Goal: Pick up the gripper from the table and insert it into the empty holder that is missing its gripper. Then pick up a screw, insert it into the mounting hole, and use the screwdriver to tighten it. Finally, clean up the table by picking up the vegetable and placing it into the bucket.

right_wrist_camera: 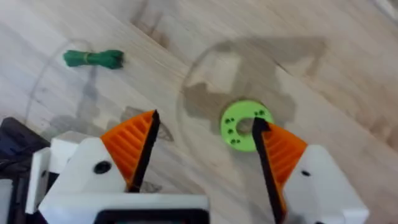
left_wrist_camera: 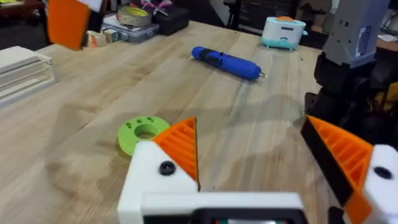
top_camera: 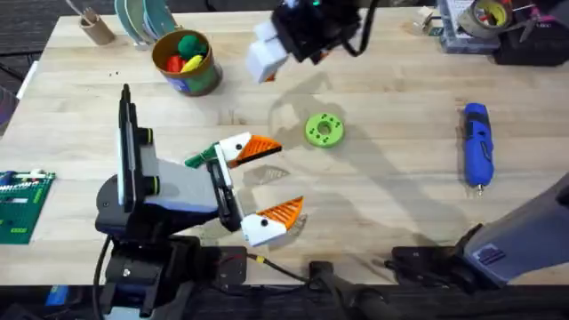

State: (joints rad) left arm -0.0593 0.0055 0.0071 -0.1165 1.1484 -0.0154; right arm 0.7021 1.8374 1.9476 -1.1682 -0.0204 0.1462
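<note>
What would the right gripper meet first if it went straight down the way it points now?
Probably the lime-green disc or bare table beside it. The right gripper, open, frames the disc near one orange pad; depth is unclear. The vegetable lies off to the side.

the bucket [top_camera: 187, 60] stands at the far left of the table [top_camera: 400, 178], with toys inside it. behind it, at the far edge, lean some plates [top_camera: 142, 20], and a cup [top_camera: 94, 27] lies to their left. the vegetable [top_camera: 201, 158] lies near the middle, just beside the left gripper [top_camera: 267, 182], which rests low with its fingers spread apart. a disc with holes [top_camera: 324, 130] lies right of the vegetable, farther back. the right gripper [right_wrist_camera: 205, 155] hangs above the table behind the disc, fingers spread. the screwdriver [top_camera: 476, 145] lies well to the right. a roll of tape [top_camera: 487, 15] sits at the far right corner. a circuit board [top_camera: 20, 206] lies at the left edge.
</note>
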